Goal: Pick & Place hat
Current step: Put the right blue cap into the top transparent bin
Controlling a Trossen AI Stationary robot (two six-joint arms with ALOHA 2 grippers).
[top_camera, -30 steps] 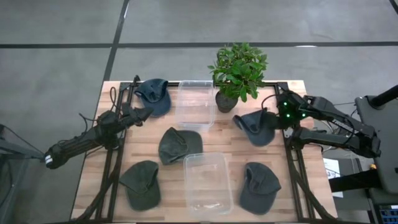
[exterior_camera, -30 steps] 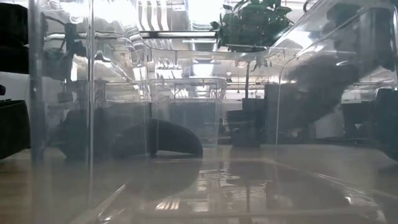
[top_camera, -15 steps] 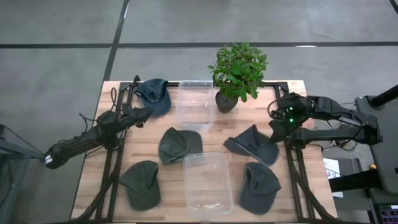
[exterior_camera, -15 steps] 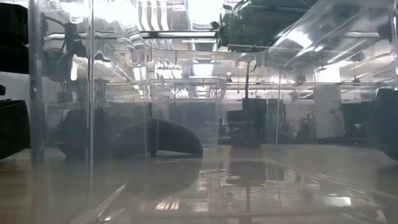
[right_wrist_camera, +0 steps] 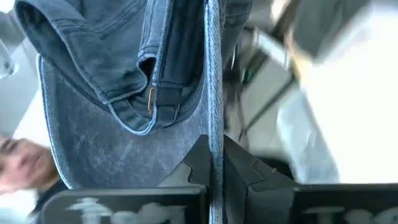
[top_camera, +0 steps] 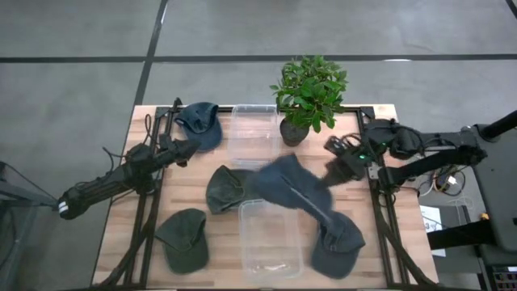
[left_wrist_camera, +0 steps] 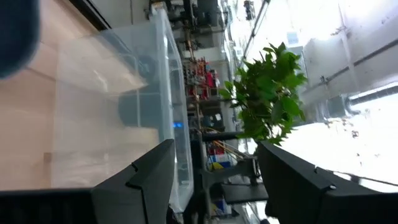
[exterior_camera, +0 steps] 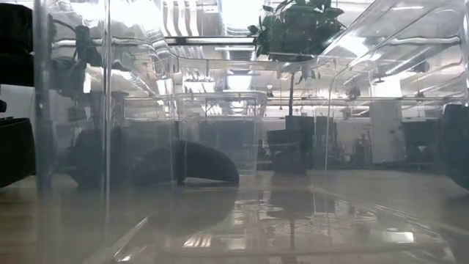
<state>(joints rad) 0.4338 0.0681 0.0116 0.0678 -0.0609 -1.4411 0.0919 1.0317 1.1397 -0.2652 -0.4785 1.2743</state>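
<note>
My right gripper [top_camera: 334, 166] [right_wrist_camera: 214, 148] is shut on a blue denim hat [top_camera: 292, 191], held in the air above the table's middle, over the far rim of the near clear bin [top_camera: 271, 239]. In the right wrist view the hat's [right_wrist_camera: 112, 93] open underside and back strap face the camera. My left gripper [top_camera: 187, 146] [left_wrist_camera: 214, 163] waits open at the table's left side, near another blue hat [top_camera: 202, 125] that lies on the far left of the table. My right gripper pinches a thin edge of the hat [right_wrist_camera: 214, 127] between its two fingers; that edge shows edge-on in the wrist view. The fingers come from the table's right side. The hat is lifted clear of the table and spreads out leftward from the fingers.
A far clear bin [top_camera: 252, 134] and a potted plant [top_camera: 310, 93] stand at the far edge. A green hat [top_camera: 230, 187] lies mid-table, another [top_camera: 183, 239] near left, and a dark hat [top_camera: 336, 243] near right. In the low view, bin walls [exterior_camera: 220, 132] fill the frame.
My right gripper has risen and moved toward the table's left and slightly nearer, away from the plant. The denim hat, which was already held above the table beside the plant pot, has been lifted higher and carried toward the middle, tipping over as it went.
</note>
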